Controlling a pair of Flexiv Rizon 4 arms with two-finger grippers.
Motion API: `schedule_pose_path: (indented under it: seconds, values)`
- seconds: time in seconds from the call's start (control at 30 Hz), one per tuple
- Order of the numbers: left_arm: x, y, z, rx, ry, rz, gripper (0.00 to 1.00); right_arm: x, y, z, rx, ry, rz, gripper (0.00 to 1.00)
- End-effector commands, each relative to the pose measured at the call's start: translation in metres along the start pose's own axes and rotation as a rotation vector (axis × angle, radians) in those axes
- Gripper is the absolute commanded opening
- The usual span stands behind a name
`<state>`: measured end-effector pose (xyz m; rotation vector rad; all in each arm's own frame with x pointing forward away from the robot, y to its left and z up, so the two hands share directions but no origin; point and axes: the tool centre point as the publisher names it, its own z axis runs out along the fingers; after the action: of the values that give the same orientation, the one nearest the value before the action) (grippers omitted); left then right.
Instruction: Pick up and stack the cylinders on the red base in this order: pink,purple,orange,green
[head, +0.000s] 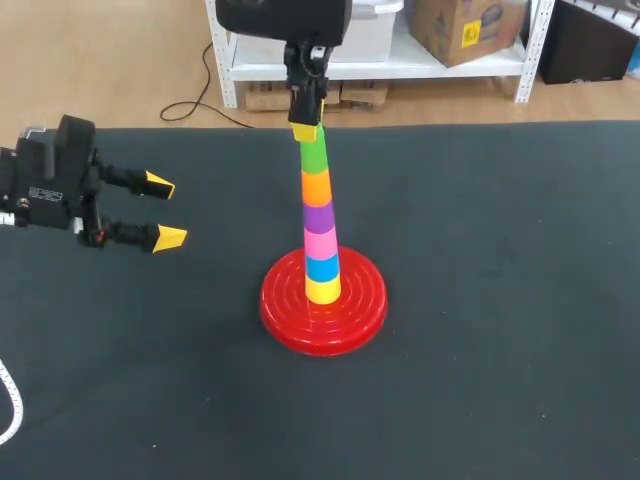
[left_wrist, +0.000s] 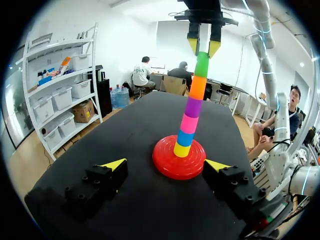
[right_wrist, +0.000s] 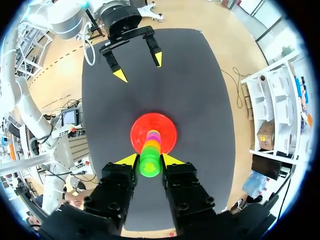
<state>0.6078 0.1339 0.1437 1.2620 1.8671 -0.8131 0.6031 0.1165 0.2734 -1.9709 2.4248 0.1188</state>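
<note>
Green (head: 314, 153) tops the stack on the base (head: 285, 310). Below it sit orange (head: 316, 187), purple (head: 318, 216) and pink (head: 320, 243), with blue (head: 322, 267) and yellow (head: 323, 290) underneath. The order looks complete. Right gripper (head: 307, 128) is at green's top, still gripping. Likely all that is left is letting go and lifting clear. Left gripper (head: 163, 212) is agape, empty, well apart.

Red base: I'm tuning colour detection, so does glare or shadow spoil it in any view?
Head view: the base has mild sheen on its ridges, no hard shadow. Left wrist view: a soft highlight on its near rim, the red still plain. Right wrist view: it glares brightest, and the green cylinder, end-on, covers its near edge.
</note>
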Motion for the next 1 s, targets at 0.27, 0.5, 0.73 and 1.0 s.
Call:
schedule_pose_path:
  seconds: [0.27, 0.5, 0.73, 1.0]
  values:
    - [0.001, 0.000, 0.000, -0.001, -0.005, 0.002, 1.00, 0.000, 0.004, 0.017, -0.017, 0.036, 0.001, 0.00]
    - [0.001, 0.000, 0.000, -0.001, -0.005, 0.002, 1.00, -0.005, 0.007, -0.003, 0.029, 0.058, -0.023, 1.00]
    - [0.001, 0.000, 0.000, -0.001, -0.005, 0.002, 1.00, -0.005, 0.007, -0.003, 0.029, 0.058, -0.023, 1.00]
    - [0.001, 0.000, 0.000, -0.001, -0.005, 0.002, 1.00, -0.005, 0.007, -0.003, 0.029, 0.058, -0.023, 1.00]
